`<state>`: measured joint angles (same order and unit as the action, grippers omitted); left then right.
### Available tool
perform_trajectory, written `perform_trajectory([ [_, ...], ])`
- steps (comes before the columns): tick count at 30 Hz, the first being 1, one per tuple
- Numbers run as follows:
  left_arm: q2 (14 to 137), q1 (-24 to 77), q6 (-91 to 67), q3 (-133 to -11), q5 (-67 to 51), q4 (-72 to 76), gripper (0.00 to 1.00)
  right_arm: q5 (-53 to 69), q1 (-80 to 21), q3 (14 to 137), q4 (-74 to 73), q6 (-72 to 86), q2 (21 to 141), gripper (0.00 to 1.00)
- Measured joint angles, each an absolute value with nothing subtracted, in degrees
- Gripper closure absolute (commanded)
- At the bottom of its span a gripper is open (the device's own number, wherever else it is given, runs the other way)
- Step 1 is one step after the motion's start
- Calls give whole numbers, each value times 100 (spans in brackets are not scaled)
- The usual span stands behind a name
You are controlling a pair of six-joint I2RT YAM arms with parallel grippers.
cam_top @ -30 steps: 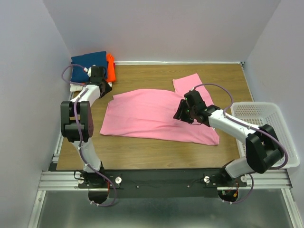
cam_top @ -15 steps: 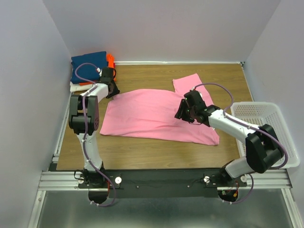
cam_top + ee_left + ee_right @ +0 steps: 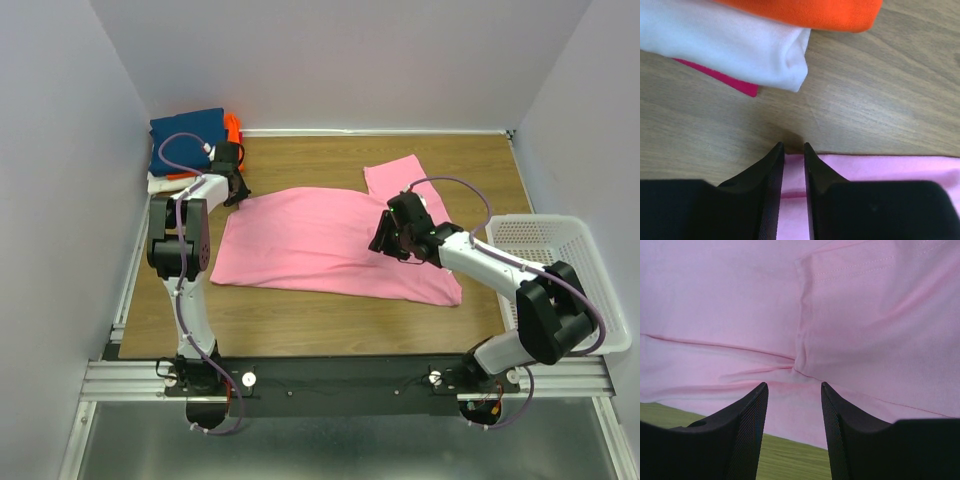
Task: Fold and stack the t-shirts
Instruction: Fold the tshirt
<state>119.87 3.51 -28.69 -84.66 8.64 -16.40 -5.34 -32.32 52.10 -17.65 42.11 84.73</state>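
Observation:
The large pink t-shirt [image 3: 310, 245] lies spread flat on the wooden table [image 3: 300, 320]. My left gripper [image 3: 238, 193] is at its far left corner. In the left wrist view [image 3: 792, 145] its jaws are nearly closed, with a narrow gap astride that corner [image 3: 793, 172], and the cloth still lies flat. My right gripper [image 3: 379, 240] hovers open over the shirt's right half [image 3: 740, 300], above a crease near a sleeve seam [image 3: 792, 384]. Folded navy [image 3: 185, 135], orange [image 3: 815, 10], white [image 3: 730, 45] and red [image 3: 725, 80] shirts are stacked at the far left corner.
A white mesh basket [image 3: 560, 240] stands at the table's right edge beside the right arm. Grey walls close in the left, back and right sides. The stack lies just beyond the left fingertips.
The left gripper moved right from beside the stack to the pink shirt's far left corner, then stayed there. The right arm and the shirt have not moved.

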Motion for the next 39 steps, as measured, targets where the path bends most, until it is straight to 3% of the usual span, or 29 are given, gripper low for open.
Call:
perform_trajectory([
  [2, 12009, 351, -2856, -8486, 871, -1647, 100, -537, -3232, 5205, -1763, 4211, 8477, 46],
  [28, 12081, 351, -2569, -9262, 1258, -1332, 100, -1083, -3232, 5312, -1767, 3979, 8670, 44],
  [32, 12217, 351, -2512, -9360, 1260, -1319, 73, -1234, -3232, 5439, -1763, 3931, 8676, 34],
  [34, 12276, 351, -2506, -9395, 1262, -1317, 65, -1367, -3232, 5531, -1765, 3894, 8696, 27],
  [39, 12293, 351, -2471, -9502, 1256, -1323, 62, -1769, -3188, 5937, -1774, 3830, 8921, 27],
])
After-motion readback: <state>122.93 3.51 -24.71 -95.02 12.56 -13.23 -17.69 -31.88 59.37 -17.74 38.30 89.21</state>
